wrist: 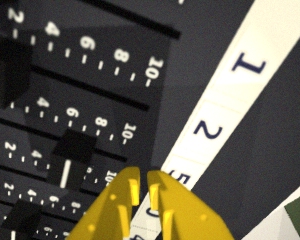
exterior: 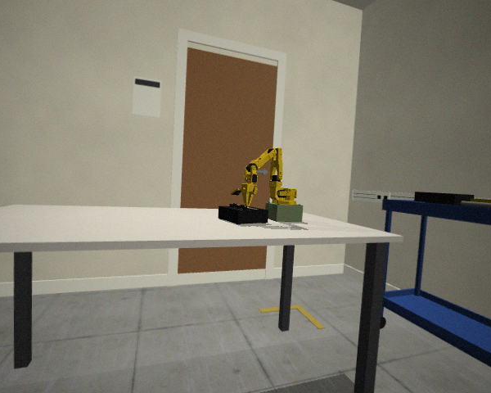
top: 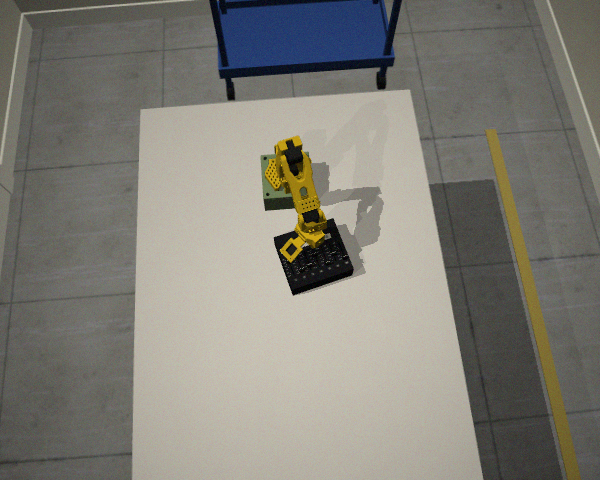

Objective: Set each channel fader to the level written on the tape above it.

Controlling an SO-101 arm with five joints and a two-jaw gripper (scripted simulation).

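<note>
Black lighting desk — white-striped knobs, numbered tape — blue digits

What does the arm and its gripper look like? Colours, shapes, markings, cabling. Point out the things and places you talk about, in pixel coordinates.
Arm [top: 303, 188] [exterior: 275, 162]: yellow segmented links, black joint parts, perforated hole-pattern panels. Gripper [exterior: 247, 205] [wrist: 143, 175]: yellow, two tapering wedge-like fingers with ridged inner faces and small round dimples. A yellow square frame with a dark centre [top: 291, 249] sticks out beside it. No lettering or cables discernible.
</note>
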